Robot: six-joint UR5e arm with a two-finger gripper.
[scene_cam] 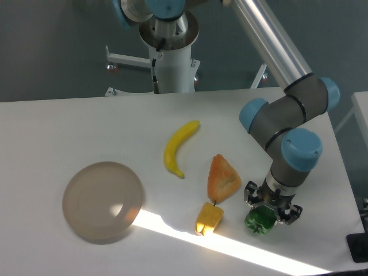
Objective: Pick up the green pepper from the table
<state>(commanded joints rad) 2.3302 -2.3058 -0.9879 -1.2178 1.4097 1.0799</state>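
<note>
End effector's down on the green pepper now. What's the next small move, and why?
Probably close the fingers, if they are not already closed, then lift slightly. The end effector sits right over the green pepper, which rests on the table and is partly covered by it. Whether the grip is closed cannot be told from this view. Lift straight up, since the yellow pepper lies close on one side.
</note>
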